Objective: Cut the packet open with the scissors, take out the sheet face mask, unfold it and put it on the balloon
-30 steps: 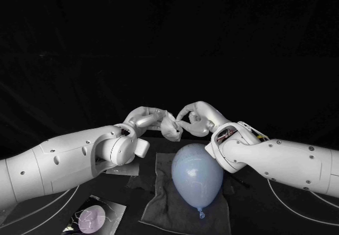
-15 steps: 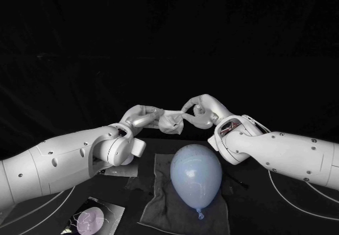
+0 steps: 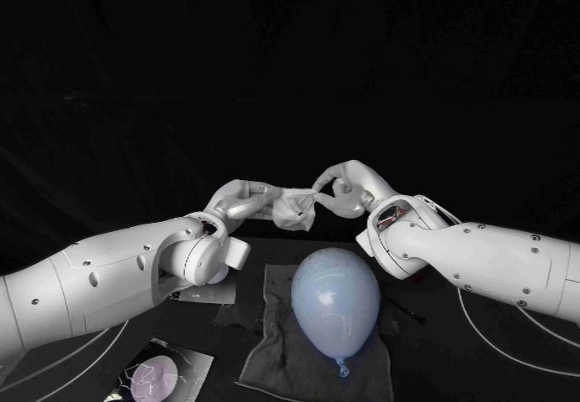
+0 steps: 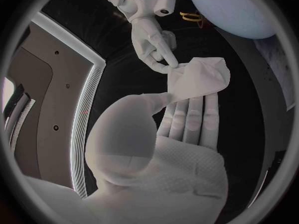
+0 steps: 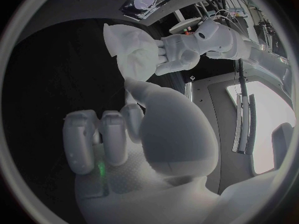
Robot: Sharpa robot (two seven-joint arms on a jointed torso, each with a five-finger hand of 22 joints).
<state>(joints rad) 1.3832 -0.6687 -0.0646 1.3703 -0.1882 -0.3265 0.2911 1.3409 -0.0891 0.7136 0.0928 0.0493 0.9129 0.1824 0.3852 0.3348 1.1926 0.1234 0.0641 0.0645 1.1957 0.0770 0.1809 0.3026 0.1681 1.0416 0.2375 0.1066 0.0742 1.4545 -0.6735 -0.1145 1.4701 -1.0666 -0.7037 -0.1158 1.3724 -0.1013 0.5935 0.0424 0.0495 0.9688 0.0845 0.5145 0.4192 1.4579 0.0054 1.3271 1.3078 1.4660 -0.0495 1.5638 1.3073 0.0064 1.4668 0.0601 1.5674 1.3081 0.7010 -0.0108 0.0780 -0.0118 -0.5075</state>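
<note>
Lifted, left hand (image 3: pixel 248 201) and right hand (image 3: pixel 346 190) hold mask (image 3: pixel 294 210) above table (image 3: pixel 441 373).

No word, number or brand name can be read in any of the views. The packet (image 3: pixel 155 374), lying at the near left in the head view, carries a pale printed picture on its silvery face. Any lettering on it is too small to make out.
</note>
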